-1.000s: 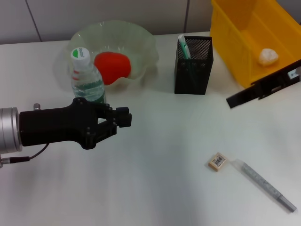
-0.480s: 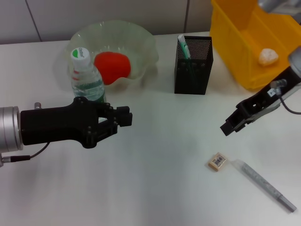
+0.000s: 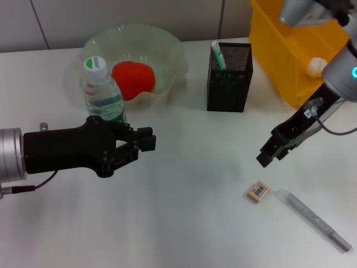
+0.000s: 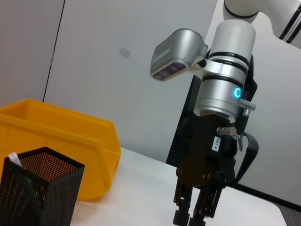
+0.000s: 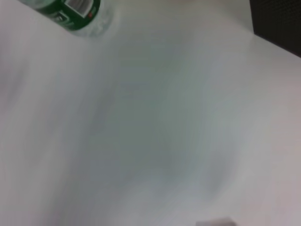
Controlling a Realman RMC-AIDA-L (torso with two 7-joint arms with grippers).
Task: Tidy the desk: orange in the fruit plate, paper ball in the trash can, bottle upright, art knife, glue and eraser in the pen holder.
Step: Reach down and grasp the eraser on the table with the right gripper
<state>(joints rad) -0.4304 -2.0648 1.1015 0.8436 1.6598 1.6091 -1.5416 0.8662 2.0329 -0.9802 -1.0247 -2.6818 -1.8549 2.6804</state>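
The orange [image 3: 133,80] lies in the pale green fruit plate [image 3: 167,47]. Beside the plate the bottle [image 3: 103,92] [image 5: 70,12] stands upright. My left gripper [image 3: 147,139] hovers in front of it, shut and empty. The black mesh pen holder [image 3: 229,78] [image 4: 37,188] holds the glue [image 3: 217,54]. A paper ball [image 3: 316,66] lies in the yellow trash can [image 3: 284,50] [image 4: 56,136]. On the table at the front right lie the eraser [image 3: 257,191] and the grey art knife [image 3: 315,219]. My right gripper [image 3: 266,157] [image 4: 189,217] hangs partly open just above and behind the eraser.
White table top stretches between the two arms and along the front edge. The trash can fills the back right corner. A grey wall runs behind the desk.
My right arm has swung from the trash can forward and left, down toward the eraser. The left arm and the objects have not moved.
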